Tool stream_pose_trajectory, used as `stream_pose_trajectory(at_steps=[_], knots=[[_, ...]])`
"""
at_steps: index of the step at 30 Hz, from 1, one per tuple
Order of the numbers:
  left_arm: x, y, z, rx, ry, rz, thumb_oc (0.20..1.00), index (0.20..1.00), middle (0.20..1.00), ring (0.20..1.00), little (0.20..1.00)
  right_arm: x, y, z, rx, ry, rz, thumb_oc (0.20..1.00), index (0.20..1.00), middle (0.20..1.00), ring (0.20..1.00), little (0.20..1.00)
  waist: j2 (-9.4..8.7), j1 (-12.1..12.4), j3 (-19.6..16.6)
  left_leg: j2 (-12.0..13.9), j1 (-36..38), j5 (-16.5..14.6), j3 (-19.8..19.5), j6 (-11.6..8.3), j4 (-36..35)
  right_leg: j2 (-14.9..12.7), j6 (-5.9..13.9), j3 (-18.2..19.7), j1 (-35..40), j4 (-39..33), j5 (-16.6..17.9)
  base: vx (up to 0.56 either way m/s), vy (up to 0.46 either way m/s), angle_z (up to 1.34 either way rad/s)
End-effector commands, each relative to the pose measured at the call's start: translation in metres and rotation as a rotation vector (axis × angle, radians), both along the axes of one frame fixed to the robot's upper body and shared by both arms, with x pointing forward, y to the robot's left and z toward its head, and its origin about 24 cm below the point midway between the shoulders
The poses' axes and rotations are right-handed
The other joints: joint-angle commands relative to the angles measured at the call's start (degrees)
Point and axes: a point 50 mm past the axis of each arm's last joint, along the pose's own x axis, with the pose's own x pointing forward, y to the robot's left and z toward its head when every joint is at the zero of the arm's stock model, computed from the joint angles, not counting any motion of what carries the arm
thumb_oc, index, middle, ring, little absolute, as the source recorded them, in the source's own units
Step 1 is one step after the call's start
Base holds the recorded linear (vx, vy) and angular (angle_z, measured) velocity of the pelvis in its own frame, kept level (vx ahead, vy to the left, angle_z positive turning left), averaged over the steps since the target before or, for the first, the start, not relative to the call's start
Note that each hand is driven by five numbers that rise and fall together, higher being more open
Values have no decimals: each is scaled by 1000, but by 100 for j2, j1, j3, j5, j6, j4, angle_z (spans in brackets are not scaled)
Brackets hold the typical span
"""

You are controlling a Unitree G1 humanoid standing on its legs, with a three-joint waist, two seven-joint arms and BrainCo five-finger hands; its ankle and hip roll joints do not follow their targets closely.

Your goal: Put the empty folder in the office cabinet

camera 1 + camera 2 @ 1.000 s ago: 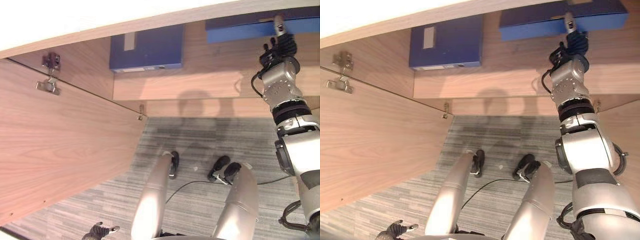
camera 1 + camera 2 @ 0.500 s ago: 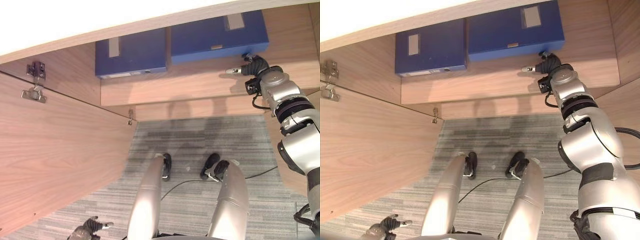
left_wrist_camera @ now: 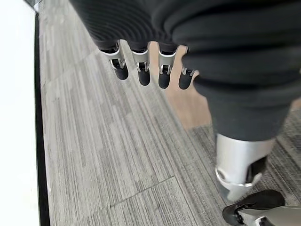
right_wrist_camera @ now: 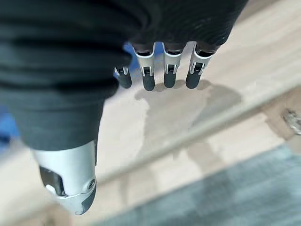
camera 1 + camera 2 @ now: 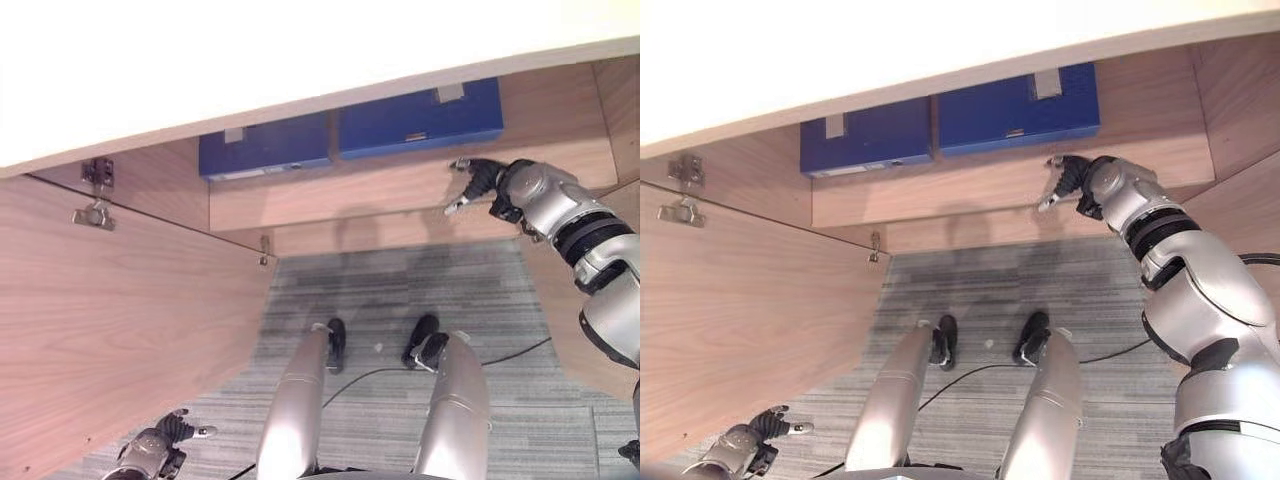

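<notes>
Two blue folders lie side by side on the wooden cabinet shelf (image 5: 350, 188). The left folder (image 5: 265, 153) is about as deep in as the right folder (image 5: 420, 117) next to it. My right hand (image 5: 482, 180) hovers over the shelf's front part, just in front of the right folder and apart from it. Its fingers (image 4: 148, 75) are straight and hold nothing, with bare shelf wood beneath them. Low beside me, my left hand (image 5: 745, 445) hangs over the carpet with relaxed fingers (image 3: 143, 70) and nothing in it.
The cabinet's open door (image 5: 120, 320) swings out on my left, its hinges (image 5: 95, 195) showing. A light wood cabinet top (image 5: 250, 60) overhangs the shelf. The cabinet's side wall (image 5: 620, 110) closes the right. Grey carpet (image 5: 380, 285) lies below the shelf.
My right hand has left the right folder and drawn back to the shelf's front. That folder now lies beside the left one. The camera has also shifted.
</notes>
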Motion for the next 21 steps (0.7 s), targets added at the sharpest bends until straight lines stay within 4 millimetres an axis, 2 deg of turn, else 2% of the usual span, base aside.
stream_pose_trajectory(at_steps=[1,2,4,6,7,8,10,11,12,13,14,15,17,18,19,20,21], knots=[[-14,28,9,97,69,-29,1000,1000,1000,1000,1000,1,-12,20,-129,-18,-14,1000,1000,1000,1000,1000,-67,99,-15,216,149,353,-137,-237,-761,-203,811,427,834,-648,-200,-24,-46,-3],[-11,22,7,82,64,-31,1000,1000,1000,1000,1000,0,-17,12,-158,-1,-36,1000,1000,1000,1000,1000,-75,114,-39,184,350,504,-140,-252,-1116,-138,833,349,1066,-1020,-53,-14,-38,0],[-10,20,6,81,60,-26,1000,1000,1000,1000,1000,-1,-19,8,-153,2,-45,1000,1000,1000,1000,1000,-85,110,-31,180,507,635,-138,-278,-1362,-91,850,291,1229,-1241,48,-17,-76,3],[-8,17,5,77,58,-17,1000,1000,1000,1000,1000,-4,-23,-7,-126,28,-65,1000,1000,1000,1000,1000,-131,89,-90,195,909,933,-163,-353,-2037,91,867,143,1686,-1979,286,-7,-113,-1],[-8,17,5,77,58,-17,1000,1000,1000,1000,1000,-4,-23,-7,-126,28,-66,1000,1000,1000,1000,1000,-128,89,-82,197,928,942,-166,-355,-2055,97,866,135,1708,-1999,295,7,-128,-1],[-9,16,3,75,64,-4,1000,1000,1000,1000,1000,-7,-28,-20,-83,49,-101,1000,1000,1000,1000,1000,-179,73,-160,247,1248,1173,-162,-441,-2533,259,883,37,2044,-2528,461,7,-130,-3],[-9,14,2,65,62,3,1000,1000,1000,1000,1000,-11,-36,-30,-70,66,-143,1000,1000,1000,1000,1000,-231,66,-207,320,1558,1390,-174,-522,-2929,458,872,-21,2388,-3027,589,0,-176,-11],[-11,12,-1,57,72,14,1000,1000,1000,1000,1000,-14,-40,-43,-69,91,-174,1000,1000,1000,1000,1000,-294,62,-267,418,1857,1481,-195,-512,-3231,651,854,-33,2703,-3420,680,-46,-240,-18],[-18,9,-4,44,93,30,1000,1000,1000,1000,1000,-24,-46,-70,-25,140,-215,1000,1000,1000,1000,1000,-409,59,-373,560,2184,1749,-191,-553,-3543,856,797,-167,3128,-3916,858,-50,-254,-21],[-24,4,-9,23,113,41,1000,1000,1000,1000,1000,-33,-50,-89,-3,183,-243,1000,1000,1000,1000,1000,-473,60,-444,652,2377,1782,-169,-582,-3638,966,793,-199,3368,-4147,880,-69,-204,-11],[-26,3,-10,17,120,44,1000,1000,1000,1000,1000,-36,-52,-96,4,199,-254,1000,1000,1000,1000,1000,-501,74,-439,673,2429,1806,-198,-591,-3621,1013,790,-204,3495,-4280,907,-68,-125,-6],[-33,-2,-14,2,140,46,1000,1000,1000,1000,1000,-43,-49,-114,20,244,-257,1000,1000,1000,1000,1000,-577,86,-471,641,2487,1695,-283,-542,-3484,1093,778,-146,3629,-4420,970,-85,-42,-12],[-30,-12,-19,-13,156,6,1000,1000,1000,1000,1000,-62,-34,-161,87,356,-252,1000,1000,1000,1000,1000,-721,97,-598,252,2750,1079,-676,-395,-2999,1124,798,69,3879,-4552,1073,-63,67,-25],[-29,-17,-20,-19,162,-11,1000,1000,1000,1000,1000,-71,-32,-176,110,386,-268,1000,1000,1000,1000,1000,-736,87,-663,150,2839,961,-775,-368,-2945,1150,807,106,3943,-4620,1109,-39,129,-50],[-29,-23,-23,-27,171,-34,1000,1000,1000,1000,1000,-82,-29,-192,129,423,-280,1000,1000,1000,1000,1000,-744,59,-758,102,2980,895,-836,-348,-3041,1200,826,131,4015,-4725,1155,-85,260,-79],[-25,-32,-25,-35,180,-99,1000,1000,1000,1000,1000,-110,-23,-228,191,501,-334,1000,1000,1000,1000,1000,-750,-17,-1028,30,3208,928,-797,-224,-3511,1260,914,154,4042,-4962,1386,-125,324,-62],[-22,-32,-24,-20,182,-124,1000,1000,1000,1000,1000,-128,-19,-247,238,538,-379,1000,1000,1000,1000,1000,-815,-62,-1229,-23,3250,1046,-747,-184,-3813,1226,986,140,4024,-5160,1528,-125,337,-21]])
